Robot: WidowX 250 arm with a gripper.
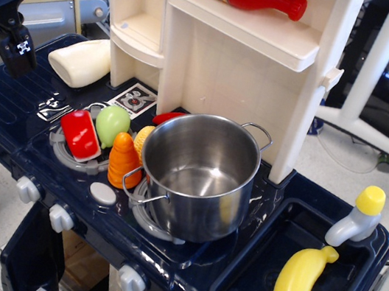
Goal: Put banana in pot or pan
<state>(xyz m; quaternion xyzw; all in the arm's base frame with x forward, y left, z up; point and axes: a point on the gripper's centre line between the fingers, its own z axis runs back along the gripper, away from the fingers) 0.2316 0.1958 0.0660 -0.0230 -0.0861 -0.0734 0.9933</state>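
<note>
1. Banana (299, 290) lies in the sink (245, 288) at the tabletop's (6, 110) near right corner, below the faucet (356, 217).
2. Pot (197, 172) stands upright on the burner mid-tabletop, apart from the banana; carrot (122, 160) touches its left side.
3. Claw (18, 49) hangs over the far left corner, holding nothing; spread or pressed together, I cannot tell.

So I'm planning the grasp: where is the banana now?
The banana lies in the sink basin at lower right, just below the grey faucet, right of the pot.
</note>
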